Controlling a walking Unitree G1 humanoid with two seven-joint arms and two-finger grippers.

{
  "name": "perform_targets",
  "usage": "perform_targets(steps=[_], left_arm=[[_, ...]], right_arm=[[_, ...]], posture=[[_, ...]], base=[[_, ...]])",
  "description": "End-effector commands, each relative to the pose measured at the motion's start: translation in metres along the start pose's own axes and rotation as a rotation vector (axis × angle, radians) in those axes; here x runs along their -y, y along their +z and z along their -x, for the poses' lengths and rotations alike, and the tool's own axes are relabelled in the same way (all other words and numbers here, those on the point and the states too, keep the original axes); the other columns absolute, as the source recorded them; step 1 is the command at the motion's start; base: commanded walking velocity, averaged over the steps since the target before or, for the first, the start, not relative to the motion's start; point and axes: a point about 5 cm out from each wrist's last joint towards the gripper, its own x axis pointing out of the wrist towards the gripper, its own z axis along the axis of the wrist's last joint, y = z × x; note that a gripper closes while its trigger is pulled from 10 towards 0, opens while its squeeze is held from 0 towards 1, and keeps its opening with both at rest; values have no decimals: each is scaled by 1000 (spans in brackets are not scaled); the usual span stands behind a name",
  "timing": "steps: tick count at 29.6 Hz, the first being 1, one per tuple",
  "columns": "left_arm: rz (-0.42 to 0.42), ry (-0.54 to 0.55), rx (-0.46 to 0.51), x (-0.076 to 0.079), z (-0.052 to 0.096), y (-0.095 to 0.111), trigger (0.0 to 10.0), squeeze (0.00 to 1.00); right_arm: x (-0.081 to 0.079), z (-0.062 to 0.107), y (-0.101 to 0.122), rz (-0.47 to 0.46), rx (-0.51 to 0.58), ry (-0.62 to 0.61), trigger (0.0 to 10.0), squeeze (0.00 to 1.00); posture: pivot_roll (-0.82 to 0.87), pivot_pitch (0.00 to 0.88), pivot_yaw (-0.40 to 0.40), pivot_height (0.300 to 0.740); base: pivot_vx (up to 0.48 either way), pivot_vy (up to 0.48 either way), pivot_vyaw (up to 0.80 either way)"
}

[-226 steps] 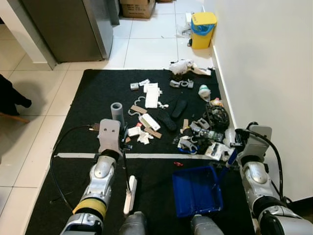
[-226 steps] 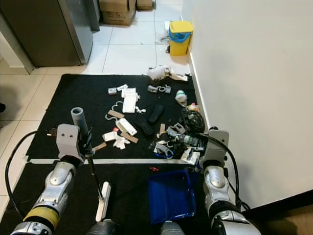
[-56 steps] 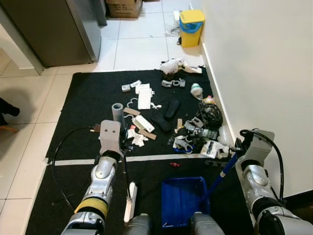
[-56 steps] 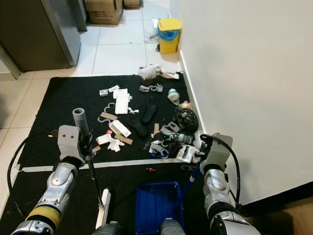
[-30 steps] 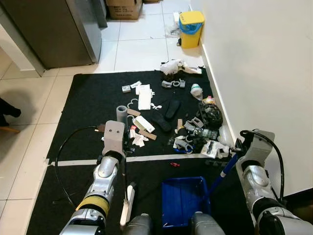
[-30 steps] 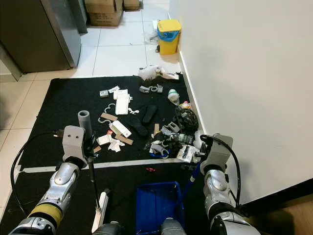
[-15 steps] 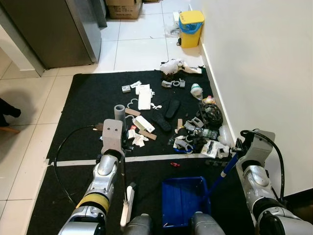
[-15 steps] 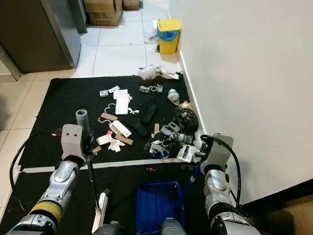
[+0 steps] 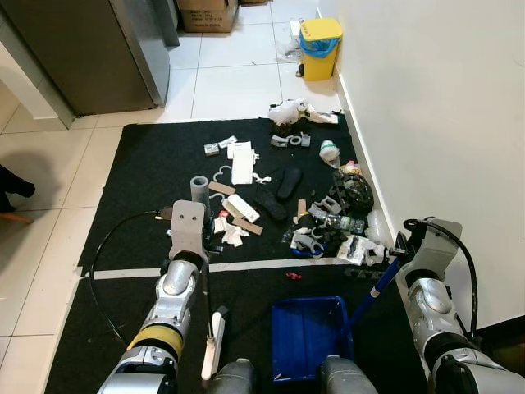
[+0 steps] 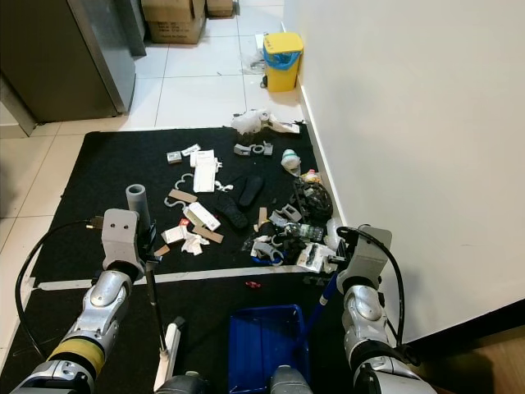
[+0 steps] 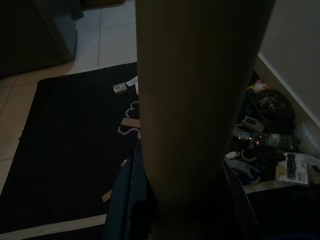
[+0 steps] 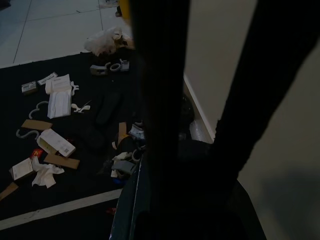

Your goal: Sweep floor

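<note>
Head views: my left gripper (image 9: 205,246) clamps the brush (image 9: 210,349); right gripper (image 9: 397,249) clamps the dustpan (image 9: 308,332) handle, its tray unloaded. Litter (image 9: 324,222) at 12 o'clock.

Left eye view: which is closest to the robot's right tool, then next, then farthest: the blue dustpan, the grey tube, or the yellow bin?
From the right tool:
1. Blue dustpan, just below it, near the robot's feet.
2. Grey tube, across the mat on the left.
3. Yellow bin, far ahead by the wall.
</note>
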Motion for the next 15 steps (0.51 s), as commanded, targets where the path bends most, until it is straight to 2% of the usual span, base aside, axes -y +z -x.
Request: perform_targets(steps=[1, 15], left_arm=[[8, 8, -115, -2, 11, -24, 10000, 0], [7, 10, -102, -5, 11, -22, 10000, 0]], right_arm=[[1, 9, -19, -9, -87, -5, 10000, 0], [-2, 8, -17, -10, -85, 4, 10000, 0]], posture=[[4, 112, 6, 740], [10, 104, 5, 740]], base=[[412, 0, 0], [410, 0, 0]])
